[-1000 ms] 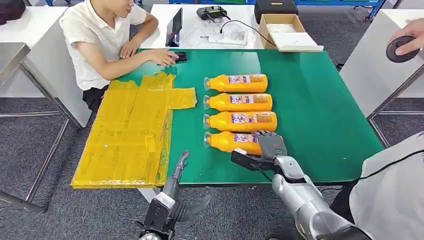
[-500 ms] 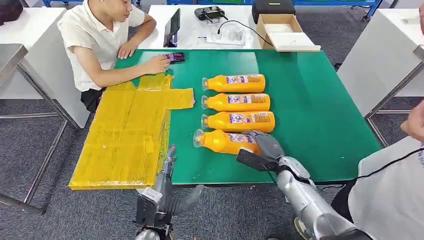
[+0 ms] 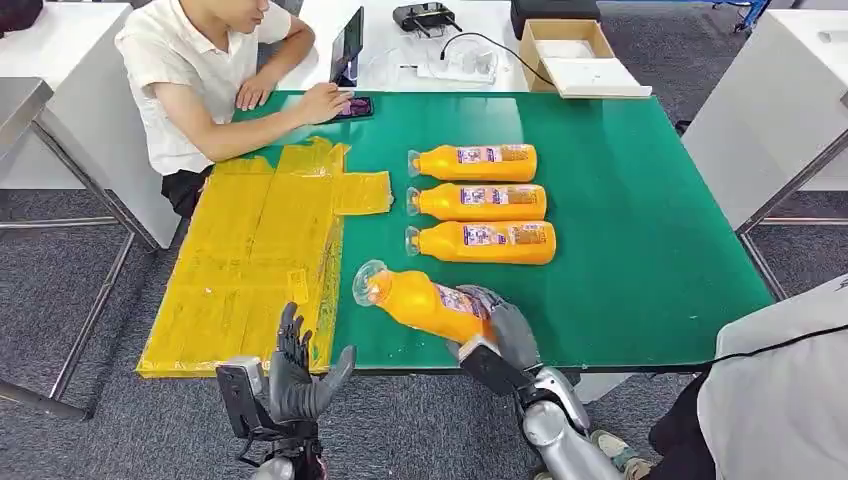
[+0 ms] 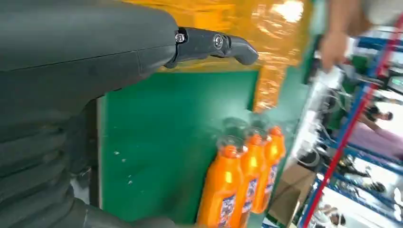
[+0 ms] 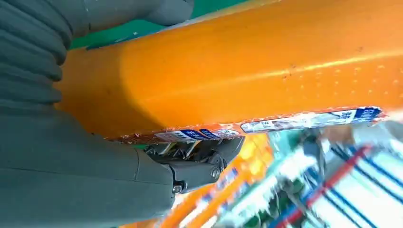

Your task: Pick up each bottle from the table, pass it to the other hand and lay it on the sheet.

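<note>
My right hand [image 3: 500, 328] grips an orange bottle [image 3: 415, 298] by its base and holds it tilted above the green table's near edge, clear cap pointing toward the yellow sheet [image 3: 255, 250]. Close up, the right wrist view has the held bottle [image 5: 247, 71] lying across my right hand [image 5: 95, 156]. Three more orange bottles [image 3: 478, 203] lie side by side mid-table, caps to the left, and appear again as orange bottles [image 4: 242, 175] in the left wrist view. My left hand [image 3: 295, 375] is raised below the table's front edge, fingers spread and holding nothing; the left hand [image 4: 95, 52] also shows at the wrist.
A person [image 3: 200, 70] sits at the table's far left corner with a hand near a phone [image 3: 355, 106]. A cardboard box [image 3: 570, 55] and cables lie on the white table behind. Another person's grey sleeve [image 3: 780, 390] is at the right. Green table [image 3: 640, 230] is bare at right.
My right hand has lifted the nearest bottle off the table and drawn it toward the left and front. My left hand has turned upward with its fingers spread. The camera shifted slightly.
</note>
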### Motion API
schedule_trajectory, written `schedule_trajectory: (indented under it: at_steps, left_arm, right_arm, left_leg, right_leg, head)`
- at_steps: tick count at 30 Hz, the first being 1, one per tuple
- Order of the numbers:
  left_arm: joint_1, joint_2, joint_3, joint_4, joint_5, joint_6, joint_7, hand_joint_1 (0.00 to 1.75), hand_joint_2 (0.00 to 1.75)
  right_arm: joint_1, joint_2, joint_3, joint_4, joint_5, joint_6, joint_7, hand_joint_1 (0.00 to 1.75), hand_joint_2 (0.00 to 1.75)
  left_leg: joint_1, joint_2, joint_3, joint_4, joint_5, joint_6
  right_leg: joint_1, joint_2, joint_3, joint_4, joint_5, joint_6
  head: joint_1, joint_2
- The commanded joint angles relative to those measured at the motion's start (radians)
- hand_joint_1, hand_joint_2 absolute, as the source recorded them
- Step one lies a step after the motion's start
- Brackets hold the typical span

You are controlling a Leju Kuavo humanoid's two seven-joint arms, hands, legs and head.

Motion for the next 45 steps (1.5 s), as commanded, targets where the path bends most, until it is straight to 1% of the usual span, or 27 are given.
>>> schedule_trajectory:
  at_steps: [1,4,5,6,8,10,14,21,22,24,26,28,32,38,39,41,42,45]
  left_arm:
    - [-0.02,0.1,-0.141,-0.023,-0.019,-0.153,-0.01,0.0,1.75]
    - [-0.037,0.1,-0.179,-0.006,-0.068,-0.244,-0.028,0.0,1.75]
    - [-0.039,0.098,-0.183,-0.006,-0.089,-0.256,-0.037,0.0,1.75]
    - [-0.041,0.095,-0.184,-0.007,-0.103,-0.269,-0.038,0.0,1.75]
    - [-0.043,0.092,-0.185,-0.003,-0.111,-0.282,-0.029,0.0,1.75]
    - [-0.044,0.092,-0.184,-0.003,-0.112,-0.283,-0.029,0.0,1.75]
    - [-0.042,0.091,-0.178,-0.001,-0.114,-0.288,-0.028,0.0,1.75]
    - [-0.041,0.091,-0.176,-0.001,-0.115,-0.29,-0.027,0.0,1.75]
    - [-0.04,0.089,-0.173,0.002,-0.114,-0.293,-0.022,0.0,1.75]
    - [-0.043,0.083,-0.162,0.015,-0.097,-0.307,0.002,0.0,1.75]
    - [-0.049,0.071,-0.147,0.032,-0.082,-0.316,0.012,0.0,1.75]
    - [-0.059,0.06,-0.142,0.045,-0.075,-0.321,0.018,0.0,1.75]
    - [-0.067,0.035,-0.108,0.063,-0.026,-0.297,0.052,0.0,1.75]
    - [-0.079,0.002,-0.043,0.055,0.058,-0.177,0.051,0.0,1.75]
    - [-0.081,0.006,-0.044,0.05,0.071,-0.161,0.042,0.0,1.75]
    - [-0.076,0.013,-0.042,0.03,0.089,-0.152,0.033,0.0,1.75]
    - [-0.075,0.018,-0.046,0.02,0.098,-0.151,0.03,0.0,1.75]
    - [-0.078,0.018,-0.031,0.016,0.116,-0.141,0.027,0.0,1.75]
  right_arm:
    - [0.073,0.025,0.02,-0.195,-0.086,-0.056,-0.047,1.75,1.75]
    - [0.045,0.036,0.084,-0.14,-0.092,-0.012,-0.06,1.75,1.75]
    - [0.023,0.046,0.112,-0.101,-0.091,-0.001,-0.06,1.75,1.75]
    - [0.001,0.06,0.13,-0.065,-0.093,0.006,-0.06,1.75,1.75]
    - [-0.042,0.084,0.152,0.007,-0.102,0.028,-0.038,1.75,1.75]
    - [-0.044,0.085,0.152,0.011,-0.103,0.028,-0.038,1.75,1.75]
    - [-0.049,0.079,0.153,0.02,-0.107,0.025,-0.041,1.75,1.75]
    - [-0.046,0.076,0.154,0.014,-0.107,0.025,-0.041,1.75,1.75]
    - [-0.059,0.079,0.167,0.028,-0.099,0.026,-0.038,1.75,1.75]
    - [-0.087,0.097,0.199,0.065,-0.064,0.012,-0.032,1.75,1.75]
    - [-0.105,0.122,0.235,0.094,-0.061,0.019,-0.032,1.75,1.75]
    - [-0.118,0.138,0.267,0.125,-0.049,0.012,-0.01,1.75,1.75]
    - [-0.118,0.154,0.327,0.162,-0.027,0.012,-0.011,1.75,1.75]
    - [-0.095,0.176,0.407,0.203,-0.036,-0.028,-0.022,1.75,1.75]
    - [-0.097,0.171,0.419,0.197,-0.045,-0.031,-0.022,1.75,1.75]
    - [-0.092,0.163,0.415,0.172,-0.073,-0.033,-0.027,1.75,1.75]
    - [-0.097,0.151,0.43,0.162,-0.063,-0.045,-0.022,1.75,1.75]
    - [-0.097,0.142,0.447,0.145,-0.054,-0.039,-0.024,1.75,1.75]
  left_leg:
    - [0.0,0.0,0.001,0.0,-0.002,-0.002]
    - [0.001,0.0,0.0,0.0,-0.002,-0.003]
    - [0.0,0.001,-0.001,-0.001,-0.001,-0.002]
    - [0.0,0.003,0.0,-0.001,-0.002,-0.003]
    - [0.0,0.004,-0.002,0.0,-0.001,-0.002]
    - [0.0,0.005,-0.001,-0.001,-0.001,-0.002]
    - [0.0,0.001,-0.001,-0.001,-0.001,-0.002]
    - [0.0,0.001,-0.002,-0.001,-0.001,-0.001]
    - [0.0,0.002,0.0,-0.002,-0.001,-0.002]
    - [0.0,0.002,-0.002,-0.001,-0.001,-0.002]
    - [0.0,0.004,-0.002,-0.001,-0.001,-0.002]
    - [0.0,0.004,-0.002,-0.001,-0.001,-0.002]
    - [0.001,0.002,-0.002,-0.001,-0.001,-0.002]
    - [0.001,0.001,-0.002,-0.001,-0.001,-0.002]
    - [0.001,0.002,0.0,-0.001,-0.002,-0.003]
    - [0.001,0.001,-0.003,0.0,-0.001,-0.002]
    - [0.001,0.0,-0.001,-0.001,-0.001,-0.002]
    - [0.001,0.001,-0.003,-0.001,-0.001,-0.002]
  right_leg:
    - [0.0,-0.001,0.0,0.001,-0.002,-0.002]
    - [0.001,-0.002,0.0,0.0,-0.002,-0.003]
    - [0.0,0.0,-0.002,0.0,-0.001,-0.002]
    - [0.001,0.001,-0.001,0.0,-0.001,-0.003]
    - [0.0,0.003,-0.003,0.0,0.0,-0.002]
    - [0.001,0.003,-0.003,-0.001,0.0,-0.002]
    - [0.0,0.0,-0.002,-0.001,-0.001,-0.002]
    - [0.0,0.0,-0.002,-0.001,-0.001,-0.001]
    - [0.0,0.0,-0.001,-0.001,-0.001,-0.002]
    - [0.0,0.001,-0.003,0.0,0.0,-0.001]
    - [0.0,0.003,-0.003,0.0,0.0,-0.002]
    - [0.0,0.002,-0.003,0.0,0.0,-0.002]
    - [0.001,0.001,-0.003,-0.001,0.0,-0.002]
    - [0.001,-0.001,-0.002,0.0,-0.001,-0.002]
    - [0.001,-0.001,-0.001,0.0,-0.002,-0.002]
    - [0.001,-0.001,-0.003,0.0,-0.001,-0.001]
    - [0.001,-0.002,-0.002,0.0,-0.002,-0.002]
    - [0.0,-0.001,-0.003,0.0,-0.001,-0.002]
  head:
    - [0.0,0.0]
    - [0.0,0.0]
    - [0.0,0.0]
    - [0.0,0.0]
    - [0.0,0.0]
    - [0.0,0.0]
    - [0.0,0.0]
    - [0.0,0.0]
    - [0.0,0.0]
    - [0.0,0.0]
    - [0.0,0.0]
    - [0.0,0.0]
    - [0.0,0.0]
    - [0.0,0.0]
    - [0.0,0.0]
    - [0.0,0.0]
    - [0.0,0.0]
    - [0.0,0.0]
